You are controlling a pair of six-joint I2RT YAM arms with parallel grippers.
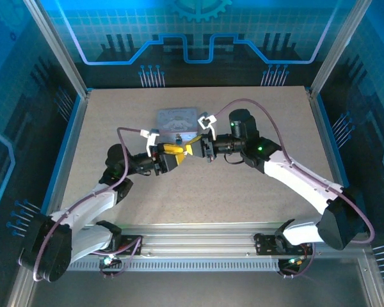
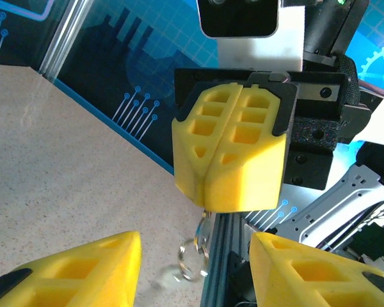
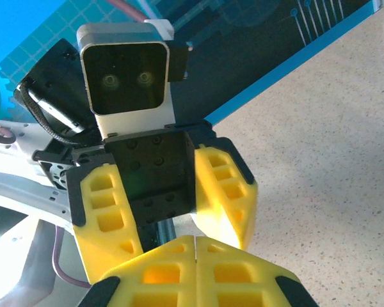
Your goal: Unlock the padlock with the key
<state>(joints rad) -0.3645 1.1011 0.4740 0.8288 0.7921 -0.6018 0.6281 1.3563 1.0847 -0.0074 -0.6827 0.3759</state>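
Observation:
My right gripper [image 1: 193, 150] is shut, and its yellow fingers [image 2: 233, 153] press together in the left wrist view. A thin silvery bit of the key [image 2: 206, 216] sticks out below their tips, with silvery key rings [image 2: 195, 259] dangling from it. The rest of the key is hidden between the pads. My left gripper [image 1: 171, 155] faces it tip to tip above the table. Its jaws are open, one finger [image 2: 83, 272] on each side of the rings, touching nothing. The right wrist view has my shut right gripper [image 3: 196, 242] in front of the open left fingers [image 3: 227, 192]. The padlock shows, small, just behind the grippers.
A pale grey printed tin [image 1: 178, 119] lies on the speckled table [image 1: 243, 204] just behind the two grippers. Blue walls and metal posts enclose the table. A slotted rail [image 1: 198, 246] runs along the near edge between the arm bases.

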